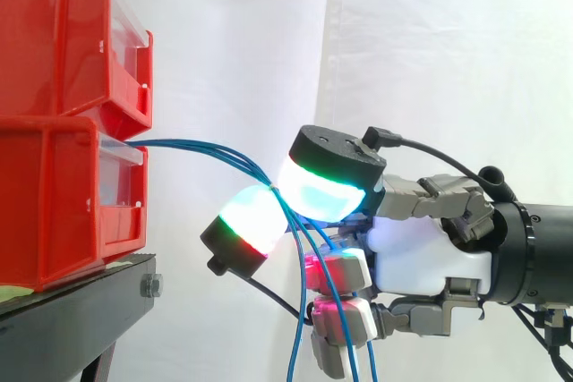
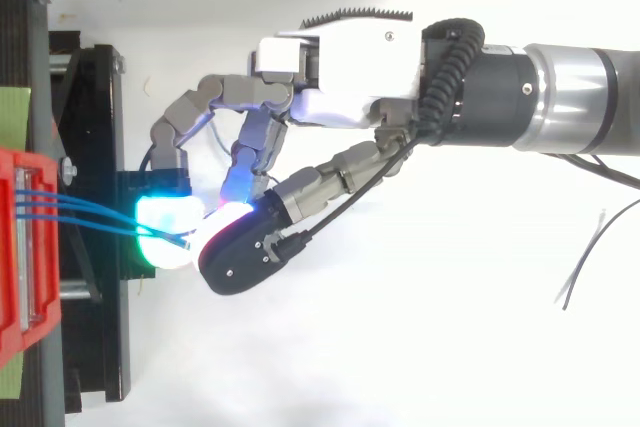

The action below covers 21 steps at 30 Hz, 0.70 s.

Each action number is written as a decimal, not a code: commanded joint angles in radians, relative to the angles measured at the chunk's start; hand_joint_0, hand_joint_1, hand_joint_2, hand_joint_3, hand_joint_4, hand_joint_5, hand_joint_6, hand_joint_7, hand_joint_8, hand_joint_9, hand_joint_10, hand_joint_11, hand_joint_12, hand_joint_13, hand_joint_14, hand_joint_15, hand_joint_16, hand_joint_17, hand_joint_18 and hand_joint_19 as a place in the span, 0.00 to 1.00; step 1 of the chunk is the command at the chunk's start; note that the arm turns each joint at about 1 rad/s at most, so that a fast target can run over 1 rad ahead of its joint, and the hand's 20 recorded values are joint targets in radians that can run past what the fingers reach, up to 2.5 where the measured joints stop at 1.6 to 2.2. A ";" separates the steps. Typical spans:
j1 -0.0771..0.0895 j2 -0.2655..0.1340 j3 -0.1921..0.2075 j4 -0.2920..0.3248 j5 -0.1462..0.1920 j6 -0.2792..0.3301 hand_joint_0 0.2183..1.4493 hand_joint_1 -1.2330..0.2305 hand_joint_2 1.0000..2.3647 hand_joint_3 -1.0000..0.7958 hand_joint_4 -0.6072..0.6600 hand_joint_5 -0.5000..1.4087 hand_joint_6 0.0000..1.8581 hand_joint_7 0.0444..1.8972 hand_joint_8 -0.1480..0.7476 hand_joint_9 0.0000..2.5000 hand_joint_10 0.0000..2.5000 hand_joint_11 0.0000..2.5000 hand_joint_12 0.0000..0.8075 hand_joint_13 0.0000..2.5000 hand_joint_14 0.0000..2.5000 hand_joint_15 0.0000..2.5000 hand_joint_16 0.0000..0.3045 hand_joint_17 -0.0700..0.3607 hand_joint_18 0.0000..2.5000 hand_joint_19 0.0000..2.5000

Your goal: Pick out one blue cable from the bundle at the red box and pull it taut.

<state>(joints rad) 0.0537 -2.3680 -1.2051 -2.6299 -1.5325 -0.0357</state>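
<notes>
NEAREST THE SIDE CAMERA: the robot's hand (image 1: 421,252), reaching in from the right, is clamped on the thin blue cables (image 1: 197,145). Two glowing pads (image 1: 318,190) are pressed together w/ the strands caught btwn them. The upper pad sits under a black cap and the lower pad (image 1: 246,216) is tipped up to meet it. The other fingers, glowing red-pink, are curled low and right of the pinch, prob. tucked out of the way.

The cables leave the gap btwn the two stacked red plastic bins at left, run right in a shallow bow to the pinch, then drop straight down past the curled fingers. That bow suggests the run is not yet taut. A pull to the right, away from the bins, looks like what's left to do. Several strands converge at the pads, and I cannot tell whether just one is held or the lot. If more than one is held, the pick isn't clean.

From above, the cables (image 2: 85,209) fan out of the bin front and close to a point at the pads.

Further left, the upper red bin (image 1: 54,33) sits on the lower red bin (image 1: 54,203), both on the black bench (image 1: 72,310), which fixes the cable ends. Farthest back hangs the white curtain (image 1: 448,42).
</notes>
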 commanded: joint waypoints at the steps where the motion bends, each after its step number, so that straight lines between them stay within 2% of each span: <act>1: 0.000 0.001 0.001 -0.001 0.000 0.000 0.30 0.45 0.01 0.47 0.55 0.17 0.47 0.42 0.51 0.51 0.01 0.36 0.49 0.49 0.01 0.29 0.16 0.42 0.36 0.35; 5: -0.002 0.000 0.001 -0.001 0.000 0.000 0.30 0.43 0.01 0.48 0.55 0.17 0.47 0.41 0.50 0.51 0.01 0.37 0.49 0.49 0.01 0.30 0.16 0.42 0.36 0.35; 8: 0.000 0.000 -0.001 -0.001 0.000 -0.001 0.32 0.35 0.02 0.49 0.54 0.16 0.47 0.42 0.48 0.50 0.01 0.38 0.46 0.49 0.01 0.31 0.15 0.40 0.36 0.35; 14: 0.000 0.000 -0.001 0.001 -0.002 -0.001 0.37 0.25 0.02 0.45 0.48 0.16 0.50 0.40 0.47 0.50 0.01 0.42 0.43 0.47 0.01 0.30 0.14 0.39 0.36 0.34; 15: 0.000 0.000 0.001 0.001 -0.002 -0.001 0.39 0.23 0.02 0.44 0.48 0.16 0.51 0.43 0.47 0.51 0.01 0.42 0.43 0.48 0.01 0.30 0.14 0.39 0.37 0.34; 21: 0.000 0.000 -0.001 0.001 -0.002 -0.003 0.46 0.21 0.01 0.34 0.42 0.18 0.53 0.48 0.48 0.58 0.01 0.46 0.42 0.51 0.01 0.30 0.15 0.40 0.40 0.33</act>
<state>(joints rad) 0.0535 -2.3679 -1.2052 -2.6303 -1.5340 -0.0377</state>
